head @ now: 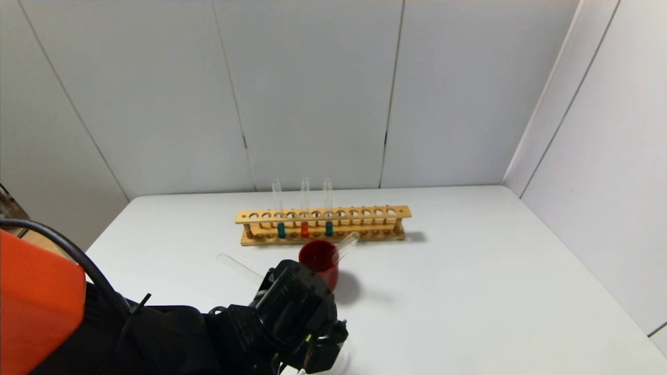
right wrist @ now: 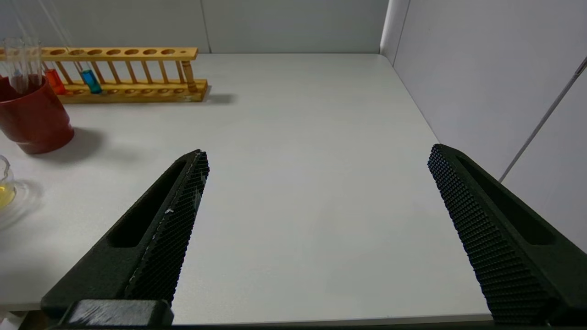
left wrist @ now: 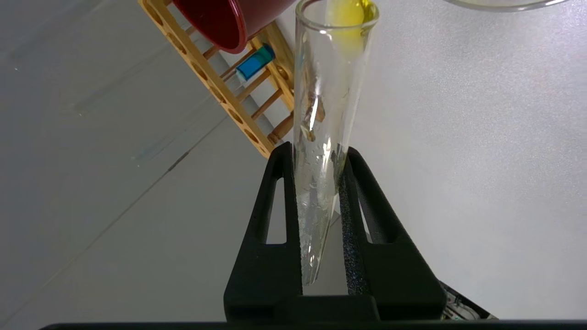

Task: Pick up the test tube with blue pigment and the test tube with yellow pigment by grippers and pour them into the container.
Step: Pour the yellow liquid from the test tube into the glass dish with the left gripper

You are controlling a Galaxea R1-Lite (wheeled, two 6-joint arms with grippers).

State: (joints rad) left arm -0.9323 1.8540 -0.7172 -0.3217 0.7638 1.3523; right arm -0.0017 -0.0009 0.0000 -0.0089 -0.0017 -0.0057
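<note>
My left gripper (head: pixel 307 333) is shut on the test tube with yellow pigment (left wrist: pixel 321 137), near the table's front. The tube is tilted, and the yellow liquid sits at its mouth (left wrist: pixel 349 18), close to the container's rim (left wrist: pixel 504 4). In the head view the tube's other end (head: pixel 237 264) sticks out behind the gripper, which hides most of the container. The right wrist view shows the container (right wrist: pixel 4 188) with some yellow liquid in it. Two test tubes with blue pigment (head: pixel 281 229) (head: pixel 329 228) stand in the wooden rack (head: pixel 365 212). My right gripper (right wrist: pixel 318 153) is open and empty above the table's front right.
A red-orange tube (head: pixel 305 229) stands in the rack between the two blue ones. A dark red cup (head: pixel 319 260) stands in front of the rack with an empty clear tube (head: pixel 348 242) leaning in it. White walls close the back and right sides.
</note>
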